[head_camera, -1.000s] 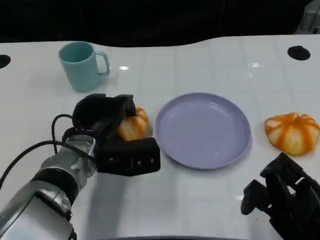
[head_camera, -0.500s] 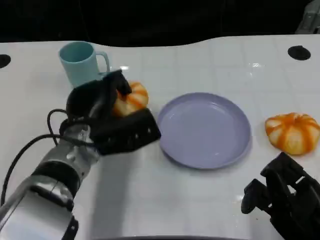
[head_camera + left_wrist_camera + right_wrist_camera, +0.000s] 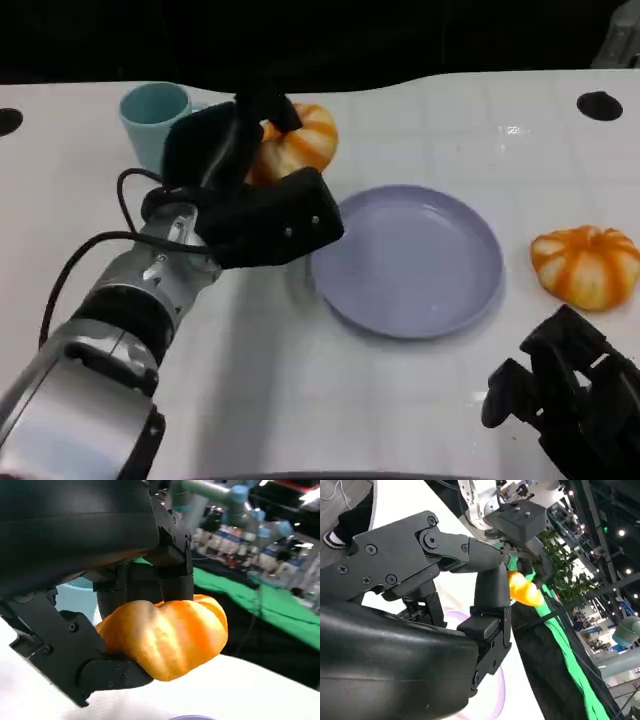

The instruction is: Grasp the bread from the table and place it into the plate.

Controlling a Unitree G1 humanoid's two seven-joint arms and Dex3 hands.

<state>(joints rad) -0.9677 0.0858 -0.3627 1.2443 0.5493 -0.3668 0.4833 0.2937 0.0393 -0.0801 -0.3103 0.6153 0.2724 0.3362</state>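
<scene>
A robotics exhibition hall; another robot arm [image 3: 220, 490], green-draped tables [image 3: 280, 610], high ceiling lights [image 3: 620, 532].

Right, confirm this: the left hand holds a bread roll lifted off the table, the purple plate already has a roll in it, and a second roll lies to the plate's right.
One detail is wrong: the purple plate has nothing in it, as the head view shows. The rest stands: the left hand holds a bread roll lifted off the table, and a second roll lies to the plate's right.
</scene>
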